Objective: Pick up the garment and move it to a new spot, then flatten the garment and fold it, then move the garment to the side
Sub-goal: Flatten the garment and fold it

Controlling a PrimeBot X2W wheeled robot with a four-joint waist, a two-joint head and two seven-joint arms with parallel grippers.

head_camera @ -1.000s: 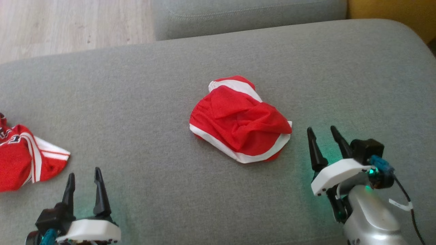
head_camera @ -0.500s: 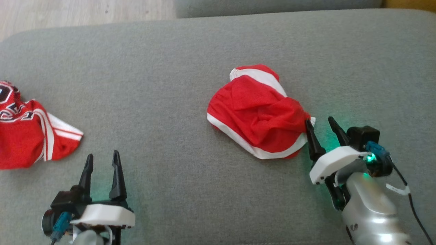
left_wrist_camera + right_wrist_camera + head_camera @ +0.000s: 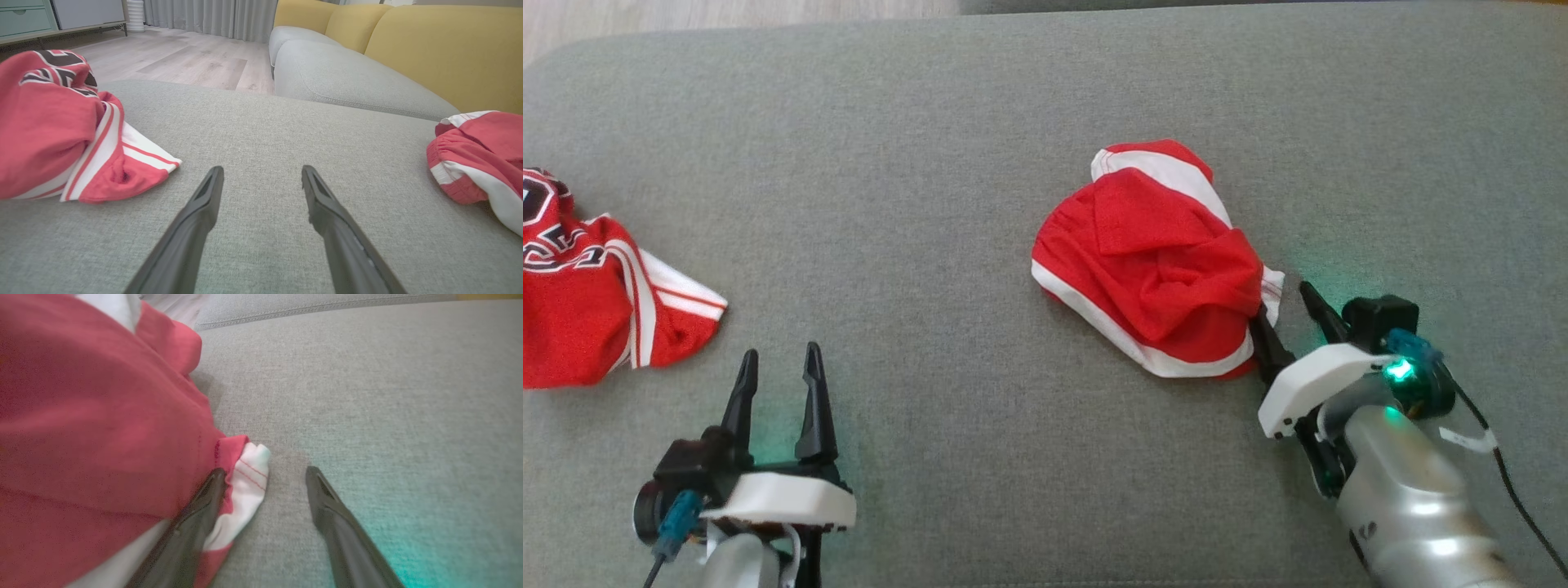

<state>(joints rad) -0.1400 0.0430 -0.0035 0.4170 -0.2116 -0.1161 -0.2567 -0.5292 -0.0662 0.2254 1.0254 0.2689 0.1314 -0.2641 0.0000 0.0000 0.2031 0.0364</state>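
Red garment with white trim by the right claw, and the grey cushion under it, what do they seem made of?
Red garment: probably a thin synthetic sports knit, matte; it creases softly and shows a fine mesh grain. Grey cushion: woven upholstery cloth, matte, with a flecked weave visible up close.

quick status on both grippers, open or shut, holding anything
Left gripper: open, holding nothing.
Right gripper: open, not gripping yet; the white corner of the red garment lies between its fingers.
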